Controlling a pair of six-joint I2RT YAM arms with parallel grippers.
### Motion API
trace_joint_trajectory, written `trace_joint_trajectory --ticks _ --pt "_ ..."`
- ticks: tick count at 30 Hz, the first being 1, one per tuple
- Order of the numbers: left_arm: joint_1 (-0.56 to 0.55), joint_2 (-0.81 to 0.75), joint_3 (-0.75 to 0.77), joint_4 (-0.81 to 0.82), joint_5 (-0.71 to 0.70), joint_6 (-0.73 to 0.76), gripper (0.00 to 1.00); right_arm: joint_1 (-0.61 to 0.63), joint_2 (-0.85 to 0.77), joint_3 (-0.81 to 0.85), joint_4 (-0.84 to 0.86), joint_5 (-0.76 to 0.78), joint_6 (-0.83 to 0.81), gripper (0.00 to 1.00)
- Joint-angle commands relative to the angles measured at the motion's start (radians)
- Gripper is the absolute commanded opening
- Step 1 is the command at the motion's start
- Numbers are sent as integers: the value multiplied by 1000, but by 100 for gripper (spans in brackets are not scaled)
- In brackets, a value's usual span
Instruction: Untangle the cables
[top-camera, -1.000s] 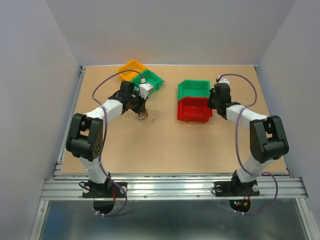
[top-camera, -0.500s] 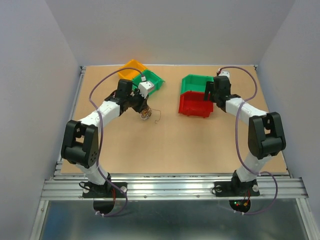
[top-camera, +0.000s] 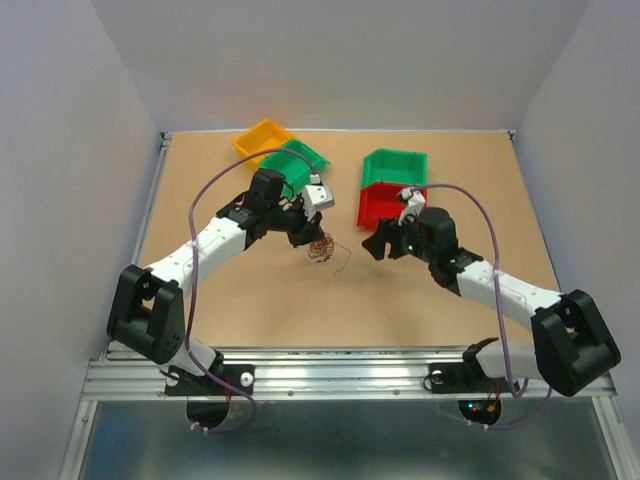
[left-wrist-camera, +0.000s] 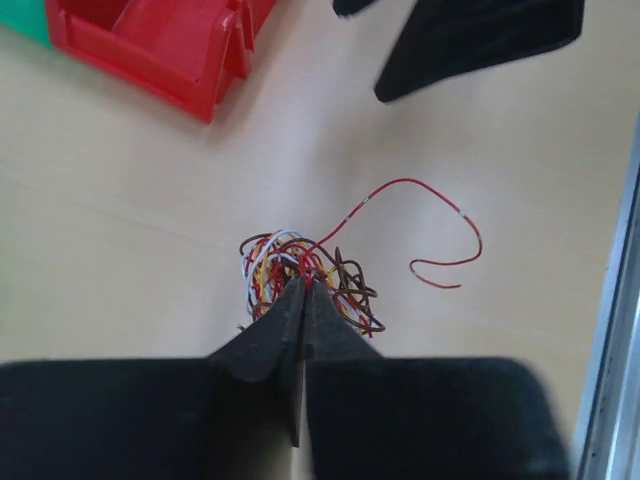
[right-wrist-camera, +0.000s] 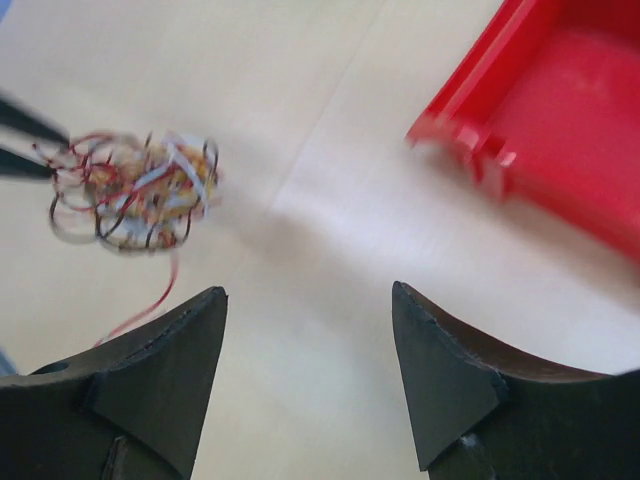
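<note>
Tan tabletop (top-camera: 250, 300), grey walls (top-camera: 60, 150); left gripper (left-wrist-camera: 301, 287) pinching cables (left-wrist-camera: 266, 262); right gripper (right-wrist-camera: 308, 293) spread wide nearby, beside red bin (right-wrist-camera: 560, 120).

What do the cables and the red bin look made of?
The cables: very thin wire in coloured insulation, likely plastic, in red, brown, white and yellow; the loops holding their shape suggest a metal core, unseen. The red bin: probably moulded plastic, with uniform colour and smooth glossy ribbed walls.

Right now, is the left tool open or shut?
Shut on the cables. In the left wrist view the left tool has its fingers pressed together, with the wires pinched at their tips.
</note>
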Motion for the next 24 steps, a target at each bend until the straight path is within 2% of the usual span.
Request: trace_joint_trajectory --ticks 1,4,6,7,9,11,16,18,24 --pt "-31 16 -15 -14 31 30 50 24 -51 -172 319 -162 46 72" --pt "-33 54 -6 1 0 25 74 77 -2 -198 362 -125 41 72" --pt "-32 48 -13 20 -15 24 77 96 25 -206 394 -114 41 72" --pt "-25 25 -19 30 -44 13 83 110 42 -209 413 -111 43 72" --pt "-4 -6 -47 119 -104 -44 84 126 71 -198 445 -102 44 70" --pt "69 -33 -56 234 -216 -154 87 163 125 -157 447 -44 35 68" --pt "252 60 67 328 -362 -373 87 229 199 -94 471 25 23 67" --pt "298 109 130 293 -437 -452 88 238 208 -86 485 36 26 67" --pt "309 238 249 250 -647 -608 89 248 234 -85 514 53 32 67"
